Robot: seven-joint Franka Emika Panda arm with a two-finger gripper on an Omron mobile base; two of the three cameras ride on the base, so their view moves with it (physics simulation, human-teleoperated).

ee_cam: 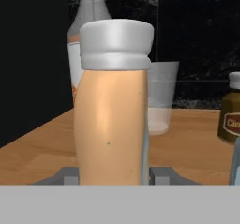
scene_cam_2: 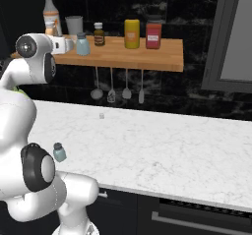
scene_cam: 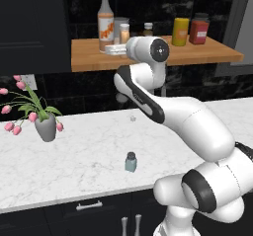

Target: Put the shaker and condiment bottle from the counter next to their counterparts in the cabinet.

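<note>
Black-walled kitchen, wooden cabinet shelf above the marble counter. Gripper clamped on the condiment bottle, upright over the shelf's left end, just in front of the tall bottle. A glass and the shelf shaker stand near. Shaker sits on counter near front edge.

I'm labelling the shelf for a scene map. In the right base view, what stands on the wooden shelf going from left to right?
Tall bottle → grey cup → blue shaker → brown jar → yellow jar → red jar. The held orange bottle overlaps the tall bottle, so I left it out.
</note>
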